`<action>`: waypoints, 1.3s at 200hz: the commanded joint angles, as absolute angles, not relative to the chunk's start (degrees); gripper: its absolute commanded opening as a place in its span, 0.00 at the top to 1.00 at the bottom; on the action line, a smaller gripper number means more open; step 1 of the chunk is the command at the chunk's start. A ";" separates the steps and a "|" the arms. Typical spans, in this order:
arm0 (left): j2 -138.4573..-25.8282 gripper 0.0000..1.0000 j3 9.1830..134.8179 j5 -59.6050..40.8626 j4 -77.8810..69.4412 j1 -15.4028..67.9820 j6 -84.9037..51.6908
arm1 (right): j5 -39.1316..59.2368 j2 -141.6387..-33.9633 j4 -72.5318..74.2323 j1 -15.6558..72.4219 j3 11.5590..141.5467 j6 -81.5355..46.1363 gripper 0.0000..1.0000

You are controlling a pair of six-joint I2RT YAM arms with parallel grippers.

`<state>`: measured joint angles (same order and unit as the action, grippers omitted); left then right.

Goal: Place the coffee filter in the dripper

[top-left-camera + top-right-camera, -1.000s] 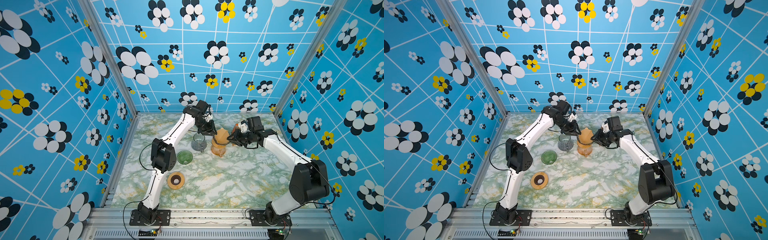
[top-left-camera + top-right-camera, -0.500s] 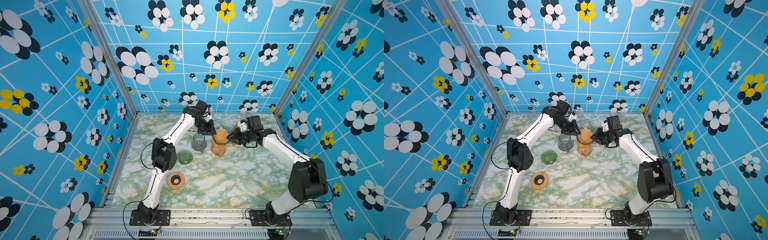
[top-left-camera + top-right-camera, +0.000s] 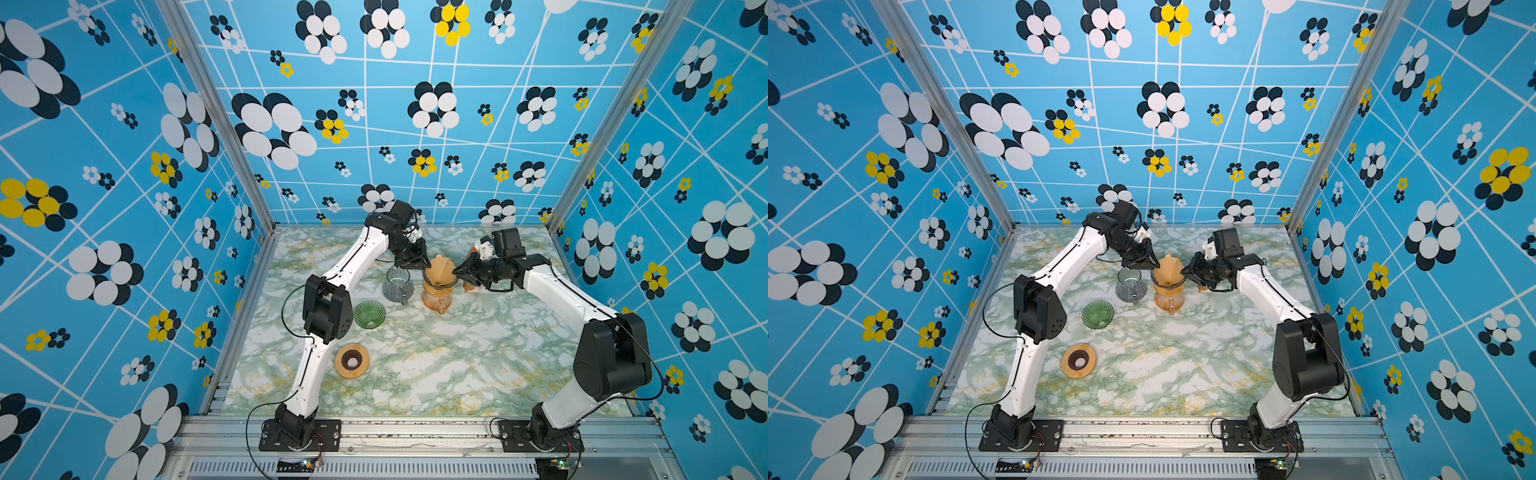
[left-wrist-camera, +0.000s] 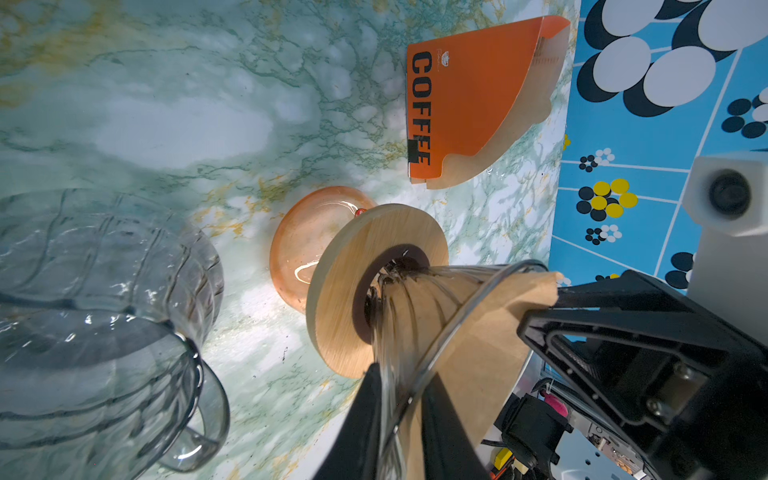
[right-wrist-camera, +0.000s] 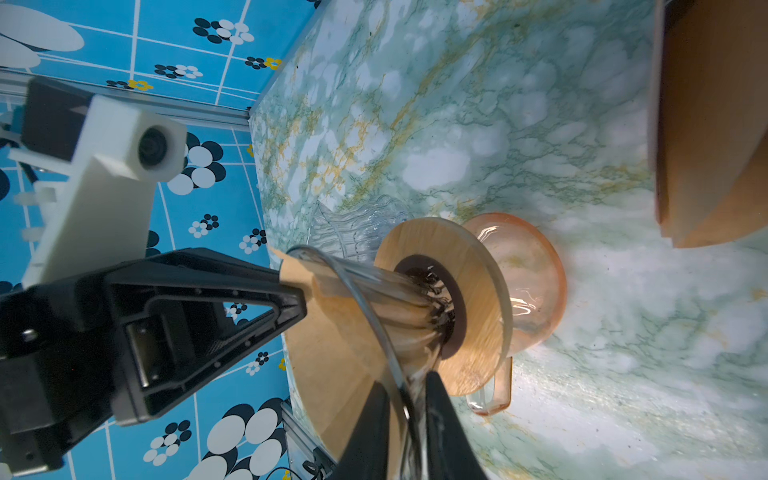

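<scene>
- Over the last second both arms stay at the dripper [image 3: 440,284] and both sets of jaws draw in. The right arm has also edged a little closer to the rim.
- The left end effector [image 4: 401,376] now has its jaws narrowed to a slit. They straddle the glass rim, one finger outside and one inside, and press the paper edge against the wall.
- The right end effector [image 5: 409,380] grips the opposite side of the same rim in the same way, nearly closed on glass and paper together.
- The brown paper filter [image 3: 441,266] stands inside the dripper, where it stood a second ago. Its upper edge rises well above the glass.
- The dripper sits in a wooden ring [image 4: 353,291] on top of the orange jug [image 3: 436,302], near the back of the tabletop [image 3: 457,365].
- My reading: the filter is already in place, and these pinches are settling the paper against the glass. What probably remains is to let go and back away without dragging the paper out.
- Count, task things: one filter in use and one dripper holding it.
- Count, spares:
  - one green dripper [image 3: 369,314], empty on the tabletop
  - one loose wooden ring [image 3: 340,365] nearer the front
  - one clear jug [image 3: 397,286] just beside the orange one
  - one orange filter pack [image 4: 469,95] marked COFFEE, lying behind the right arm
- That makes two drippers, two rings, two jugs, one pack, two arms and two end effectors.
</scene>
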<state>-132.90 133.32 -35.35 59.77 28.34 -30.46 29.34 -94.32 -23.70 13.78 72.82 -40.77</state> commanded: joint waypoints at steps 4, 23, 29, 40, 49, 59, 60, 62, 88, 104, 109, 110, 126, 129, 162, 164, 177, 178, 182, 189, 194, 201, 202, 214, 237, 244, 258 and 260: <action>-134.84 0.80 136.22 -36.48 59.96 27.85 -30.51 | 30.48 -95.28 -24.10 13.20 74.69 -41.00 0.82; -135.08 0.80 136.64 -36.65 60.05 27.86 -30.66 | 30.48 -95.38 -23.71 12.88 74.49 -41.21 0.83; -135.07 0.80 136.71 -36.71 60.07 27.86 -30.59 | 30.49 -95.41 -23.66 12.82 74.44 -41.21 0.83; -135.26 0.80 136.97 -36.57 60.36 27.76 -30.54 | 30.58 -95.61 -23.60 12.72 74.45 -41.24 0.84; -135.46 0.80 137.17 -36.55 60.47 27.77 -30.52 | 30.67 -95.54 -23.44 12.68 74.44 -41.39 0.85; -135.61 0.80 137.20 -36.40 60.63 27.77 -30.53 | 30.56 -95.64 -23.46 12.66 74.63 -41.43 0.85; -135.57 0.80 137.20 -36.44 60.64 27.77 -30.51 | 30.53 -95.67 -23.47 12.61 74.67 -41.41 0.85; -135.56 0.80 137.20 -36.47 60.60 27.77 -30.55 | 30.57 -95.70 -23.47 12.62 74.74 -41.40 0.85; -135.85 0.80 137.72 -36.45 60.67 27.77 -30.58 | 30.82 -96.37 -23.73 12.57 75.21 -41.31 0.85; -136.03 0.80 137.99 -36.39 60.92 27.77 -30.48 | 30.85 -96.43 -23.60 12.48 75.24 -41.29 0.85; -136.13 0.80 138.07 -36.41 60.93 27.77 -30.33 | 30.78 -96.42 -23.62 12.48 75.36 -41.31 0.85; -136.18 0.80 138.07 -36.36 60.96 27.77 -30.32 | 30.77 -96.42 -23.63 12.48 75.39 -41.31 0.85; -136.41 0.80 138.41 -36.38 61.08 27.74 -30.37 | 30.54 -96.55 -23.91 12.40 75.78 -41.13 0.85; -136.54 0.80 138.47 -36.39 61.08 27.77 -30.38 | 30.62 -96.58 -23.95 12.39 75.76 -41.13 0.85; -136.67 0.72 139.65 -36.68 61.42 27.77 -30.51 | 31.06 -96.52 -24.15 12.39 76.01 -40.96 0.79; -136.76 0.71 139.72 -36.72 61.50 27.75 -30.57 | 31.10 -96.55 -24.10 12.39 76.02 -40.96 0.78; -136.78 0.68 140.18 -36.61 61.96 27.77 -30.29 | 31.51 -96.31 -24.16 12.35 76.06 -40.92 0.76; -136.81 0.68 140.18 -36.54 61.96 27.77 -30.31 | 31.49 -96.27 -24.12 12.37 76.13 -40.89 0.76; -136.81 0.67 140.20 -36.51 62.03 27.77 -30.18 | 31.51 -96.22 -24.19 12.39 76.03 -40.83 0.76; -136.68 0.66 140.26 -36.31 62.29 27.68 -30.05 | 31.51 -96.15 -24.41 12.39 76.11 -40.63 0.76; -136.73 0.64 140.48 -36.17 62.53 27.68 -29.86 | 31.60 -96.01 -24.75 12.33 76.20 -40.48 0.76; -136.61 0.63 140.70 -36.18 62.83 27.61 -29.60 | 31.85 -95.83 -25.03 12.38 76.19 -40.21 0.75; -136.59 0.63 140.71 -36.15 62.88 27.56 -29.61 | 31.88 -95.77 -25.08 12.39 76.20 -40.19 0.75; -135.95 0.59 140.76 -35.97 62.93 27.49 -29.41 | 31.76 -95.13 -25.45 12.36 75.98 -39.76 0.73; -133.88 0.50 140.80 -34.71 63.68 27.16 -28.47 | 31.02 -93.63 -27.46 12.39 75.98 -38.09 0.68; -133.17 0.48 140.84 -33.90 64.37 27.00 -27.99 | 30.59 -93.15 -28.24 12.39 75.85 -37.49 0.66; -131.43 0.43 140.58 -31.68 66.16 26.68 -26.41 | 29.50 -91.95 -29.34 12.37 75.35 -36.28 0.62; -131.08 0.42 140.46 -31.30 66.40 26.60 -26.16 | 29.39 -91.76 -29.35 12.39 75.15 -36.10 0.61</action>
<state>-135.39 139.37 -34.72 62.35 27.62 -29.30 30.55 -95.33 -25.80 12.67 74.74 -39.20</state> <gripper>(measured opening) 0.544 0.360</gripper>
